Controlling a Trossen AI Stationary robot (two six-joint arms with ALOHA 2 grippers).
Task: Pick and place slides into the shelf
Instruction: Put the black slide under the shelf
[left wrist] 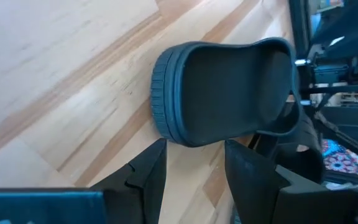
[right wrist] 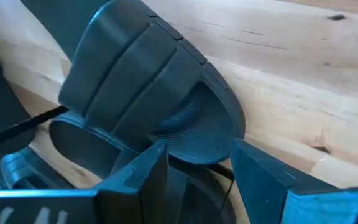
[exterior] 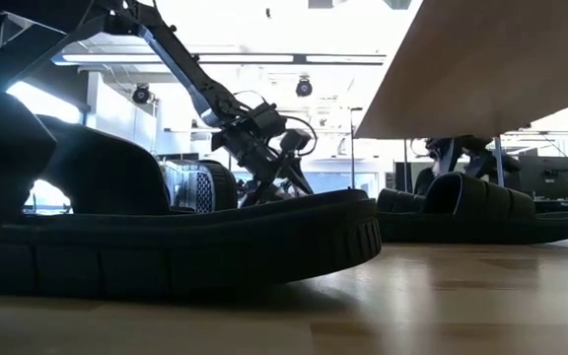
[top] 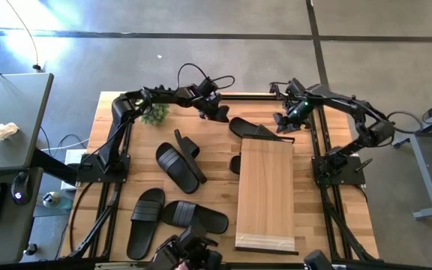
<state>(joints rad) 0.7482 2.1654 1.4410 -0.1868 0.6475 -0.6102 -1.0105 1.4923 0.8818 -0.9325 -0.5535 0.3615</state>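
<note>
A black slide point(top: 257, 129) lies on the wooden table just beyond the far end of the light-wood shelf point(top: 265, 191). My left gripper point(top: 222, 114) stands open at its heel end; in the left wrist view the heel point(left wrist: 173, 93) sits just past my fingertips point(left wrist: 194, 149). My right gripper point(top: 283, 124) stands open at the toe end. In the right wrist view its gripper point(right wrist: 197, 149) stands over the toe, in front of the ribbed strap point(right wrist: 123, 68). My left gripper has one fingertip point(left wrist: 160, 149) right beside the heel's ridged rim point(left wrist: 166, 124); whether it touches I cannot tell. My right gripper comes slanting down from the far right, both fingers point(right wrist: 157, 162) overlapping the toe of the footbed point(right wrist: 197, 137); whether they touch it I cannot tell.
Several more slides lie left of the shelf: one point(top: 178, 166) at mid-table, one on edge point(top: 188, 142), two near the front point(top: 145, 221) point(top: 197, 216), and one half under the shelf point(top: 235, 163). A green tuft point(top: 154, 114) sits at the far left. Dark frame rails point(top: 317, 150) border the table.
</note>
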